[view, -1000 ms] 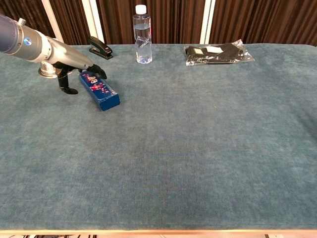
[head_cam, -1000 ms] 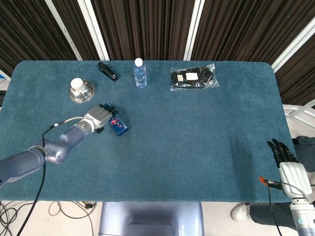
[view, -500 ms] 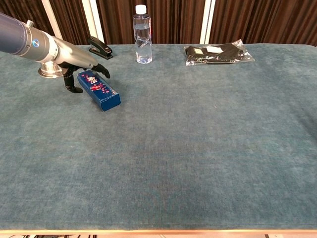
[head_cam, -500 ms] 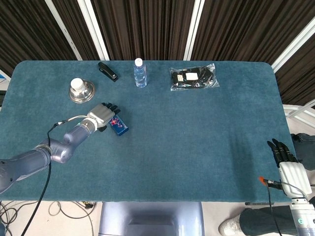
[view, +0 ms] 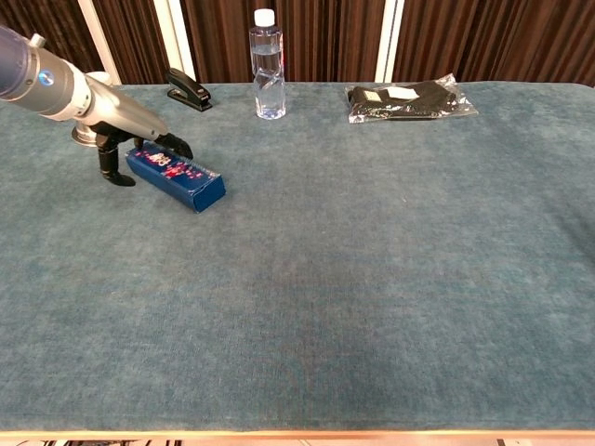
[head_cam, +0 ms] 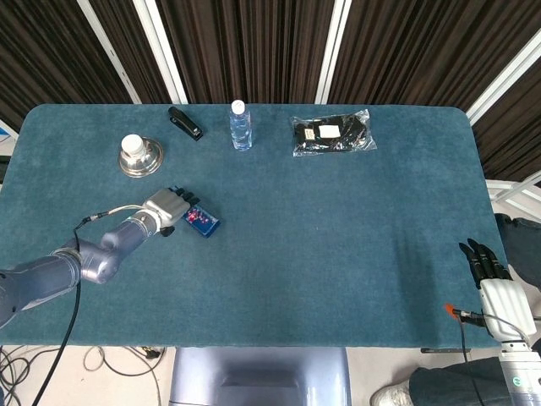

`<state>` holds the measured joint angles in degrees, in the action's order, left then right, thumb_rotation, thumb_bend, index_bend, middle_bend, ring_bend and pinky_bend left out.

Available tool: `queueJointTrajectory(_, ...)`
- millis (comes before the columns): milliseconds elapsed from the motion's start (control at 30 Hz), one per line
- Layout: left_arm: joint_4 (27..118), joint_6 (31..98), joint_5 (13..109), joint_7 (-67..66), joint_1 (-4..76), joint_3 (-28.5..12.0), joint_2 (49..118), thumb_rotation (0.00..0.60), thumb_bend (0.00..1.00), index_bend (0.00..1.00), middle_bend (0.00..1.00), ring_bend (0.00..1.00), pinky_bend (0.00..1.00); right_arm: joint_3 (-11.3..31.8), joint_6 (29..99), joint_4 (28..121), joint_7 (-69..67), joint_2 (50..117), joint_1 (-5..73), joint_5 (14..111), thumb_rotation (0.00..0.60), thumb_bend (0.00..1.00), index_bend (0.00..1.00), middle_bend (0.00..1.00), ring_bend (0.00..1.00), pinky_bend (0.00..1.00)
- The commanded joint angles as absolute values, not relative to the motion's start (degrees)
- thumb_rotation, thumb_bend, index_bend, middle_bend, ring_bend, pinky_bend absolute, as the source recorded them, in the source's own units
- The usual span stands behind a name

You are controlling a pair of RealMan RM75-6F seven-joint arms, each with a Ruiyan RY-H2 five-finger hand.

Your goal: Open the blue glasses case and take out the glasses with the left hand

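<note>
You are looking at a teal table (head_cam: 338,254) standing in front of dark curtains (head_cam: 254,42) crossed by white struts. Near its far edge a black stapler (head_cam: 185,123) is lying at a slant, and just to the right of it a clear water bottle (head_cam: 241,126) with a white cap is standing upright. Further right, a clear bag of black items (head_cam: 332,134) is lying flat. Toward the left, a round metal dish (head_cam: 140,157) is sitting with a white-topped object in it.
</note>
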<state>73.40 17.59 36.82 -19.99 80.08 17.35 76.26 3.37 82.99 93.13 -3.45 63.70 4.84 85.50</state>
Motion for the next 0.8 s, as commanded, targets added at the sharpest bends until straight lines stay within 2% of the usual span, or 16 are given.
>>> queueJointTrajectory(33, 76.3, 18.5, 35.7, -19.4, 81.3, 19.2, 74.7, 0.600, 0.43, 0.00, 0.02, 0.05, 0.21, 3.4, 83.0, 93.1, -3.4, 63.7, 4.8, 85.5, 0.600, 0.03, 0.00, 0.00, 0.00, 0.23)
queueJointTrajectory(800, 94.9, 21.9, 31.3, -18.4, 87.8, 28.5, 66.2, 0.600, 0.43, 0.00, 0.03, 0.10, 0.28, 3.3, 83.7, 92.8, -3.7, 63.9, 4.7, 86.2, 0.600, 0.03, 0.00, 0.00, 0.00, 0.22)
